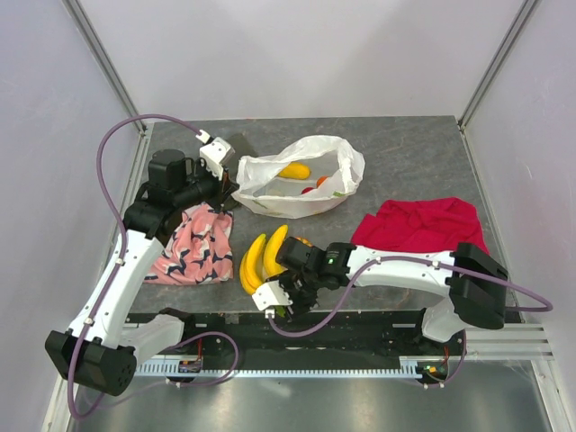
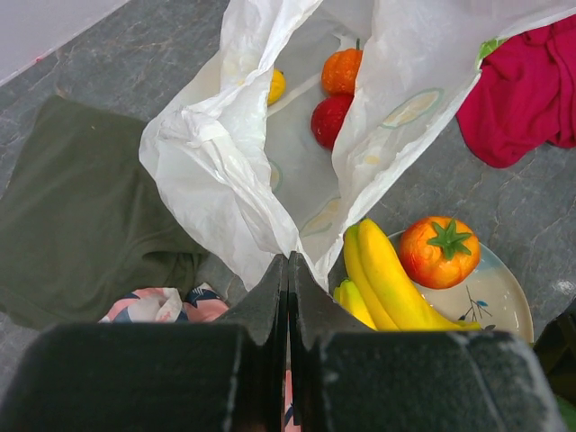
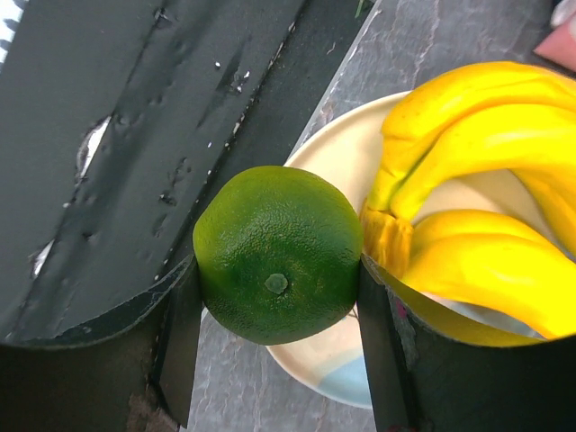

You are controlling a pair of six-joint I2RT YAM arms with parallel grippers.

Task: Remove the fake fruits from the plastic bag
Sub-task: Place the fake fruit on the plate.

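Observation:
The white plastic bag (image 1: 301, 175) lies open at the table's middle back. In the left wrist view the plastic bag (image 2: 225, 162) holds an orange ribbed fruit (image 2: 342, 70), a red fruit (image 2: 330, 119) and a small yellow fruit (image 2: 276, 85). My left gripper (image 2: 288, 263) is shut on the bag's near rim; it also shows in the top view (image 1: 236, 189). My right gripper (image 3: 274, 288) is shut on the green round fruit (image 3: 277, 255), held over the plate's (image 3: 342, 364) near edge. Bananas (image 3: 477, 180) and another orange fruit (image 2: 438, 250) lie on the plate.
A red cloth (image 1: 418, 225) lies right of the plate. A pink patterned cloth (image 1: 193, 245) lies under the left arm, with a dark olive cloth (image 2: 72, 207) beside it. The black table-edge rail (image 3: 135, 135) runs just beside the right gripper.

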